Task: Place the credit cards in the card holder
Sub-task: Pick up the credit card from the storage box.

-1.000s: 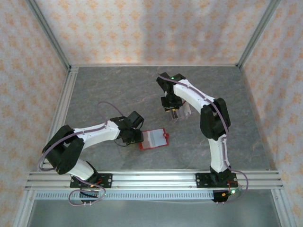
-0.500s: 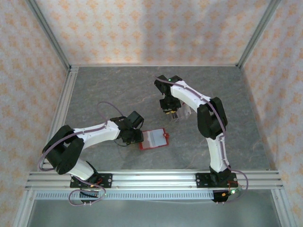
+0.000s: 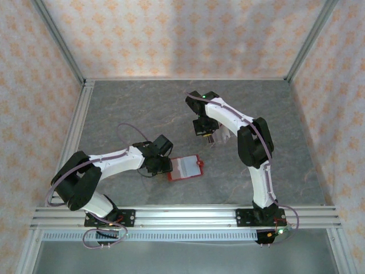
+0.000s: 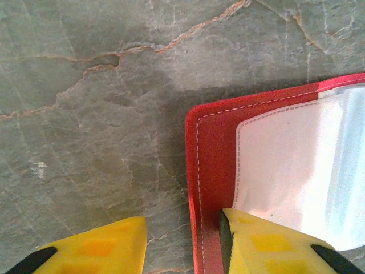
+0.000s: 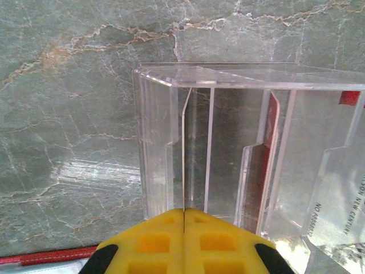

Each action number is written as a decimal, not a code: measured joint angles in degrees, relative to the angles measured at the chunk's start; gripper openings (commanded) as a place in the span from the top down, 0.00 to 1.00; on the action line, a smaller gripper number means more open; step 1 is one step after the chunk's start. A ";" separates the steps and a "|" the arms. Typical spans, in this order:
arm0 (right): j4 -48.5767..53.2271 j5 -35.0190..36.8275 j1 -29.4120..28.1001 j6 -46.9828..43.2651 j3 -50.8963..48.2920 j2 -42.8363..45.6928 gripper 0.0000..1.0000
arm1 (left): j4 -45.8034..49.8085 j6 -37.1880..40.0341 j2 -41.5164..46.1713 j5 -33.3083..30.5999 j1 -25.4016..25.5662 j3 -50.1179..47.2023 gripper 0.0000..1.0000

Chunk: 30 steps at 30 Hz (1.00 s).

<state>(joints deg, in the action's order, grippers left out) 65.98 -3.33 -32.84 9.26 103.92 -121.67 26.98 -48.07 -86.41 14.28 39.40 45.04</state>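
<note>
- Credit card, a thin pale plastic rectangle seen edge-on: it runs straight up from the seam of the right tool. The tool's yellow pads are pressed fully together and appear to pinch the card's near edge.
- The card stands in the end slot of the clear slotted plastic rack. A second card with a dark red edge sits a few slots across.
- Step in hand, as judged: extract the pinched card. Withdraw along the slot line without twisting, so the card does not bind on the dividers or drag the light rack.
- Left tool: jaws partly open, gripping nothing. One yellow finger lies over the red border of the flat red folding card holder, the other over the bare grey marbled worktop.
- The holder lies open with its pale sleeve up, well apart from the rack and nearer the arm bases.
- For insertion, press that finger down on the border, present the card flat, and feed it edge-first into the sleeve mouth.
</note>
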 measured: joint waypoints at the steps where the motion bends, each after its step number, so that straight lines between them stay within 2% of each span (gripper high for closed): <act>1: 0.07 0.26 -0.02 -0.04 0.04 0.00 1.00 | -0.20 -0.02 0.00 0.00 0.00 -0.15 0.61; 10: 0.66 1.92 -0.02 -0.13 0.09 0.55 1.00 | -0.39 -0.04 1.68 0.04 0.00 -0.24 0.59; 22: 1.01 1.36 -0.26 -0.13 0.09 7.28 1.00 | 0.02 -0.50 6.34 0.04 0.00 -0.20 0.52; 25: 0.57 -0.94 -0.70 -0.11 -1.01 9.46 1.00 | 0.26 -0.48 6.82 0.04 0.00 -0.07 0.51; 30: -3.85 -8.96 -1.36 0.59 -8.96 16.15 1.00 | 0.94 -0.37 5.57 0.07 0.00 1.46 0.54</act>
<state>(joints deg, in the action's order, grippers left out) 62.13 -12.29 -34.20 9.85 94.96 -105.51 27.92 -48.45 -80.84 14.35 39.40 46.50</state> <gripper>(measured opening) 0.050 0.476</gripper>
